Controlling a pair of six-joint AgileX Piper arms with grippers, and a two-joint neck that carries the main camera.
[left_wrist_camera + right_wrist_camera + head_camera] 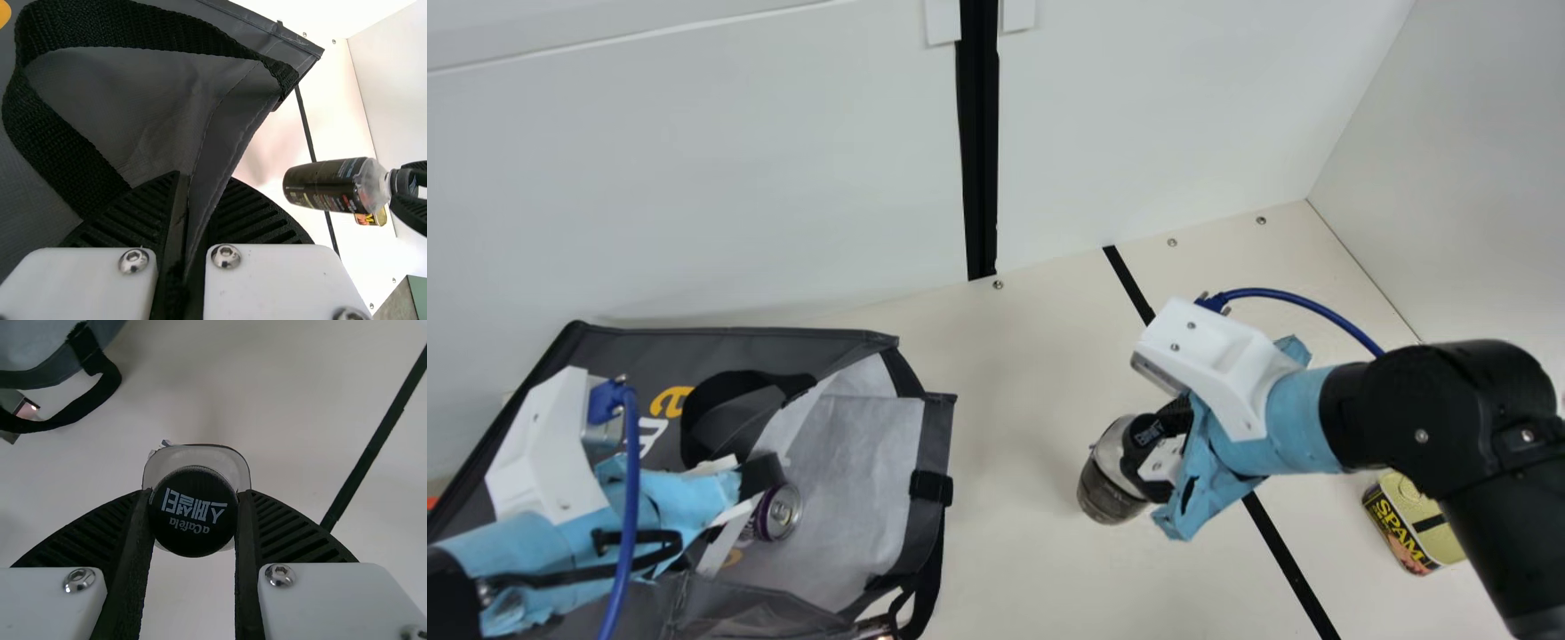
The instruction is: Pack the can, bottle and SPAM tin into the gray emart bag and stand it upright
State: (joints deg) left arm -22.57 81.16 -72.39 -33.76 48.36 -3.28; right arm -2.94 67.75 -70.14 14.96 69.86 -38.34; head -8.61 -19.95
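Note:
My left gripper [760, 476] is at the mouth of the gray emart bag [925, 453]; in the left wrist view, my left gripper [187, 233] is shut on the edge of the bag [230, 133]. Inside the bag lies the purple can [781, 511]. Right of the bag, my right gripper [1158, 444] holds the dark bottle [1107, 489] by its neck. In the right wrist view, the black cap [193, 513] sits between the fingers of my right gripper [193, 520]. The SPAM tin [1414, 524] rests on the table at the far right, beside my right arm.
White walls [1138, 116] rise behind and to the right of the cream table [1032, 373]. A black line [1285, 551] crosses the table between bottle and tin. The bag's black strap [100, 393] lies loose toward the bottle's side.

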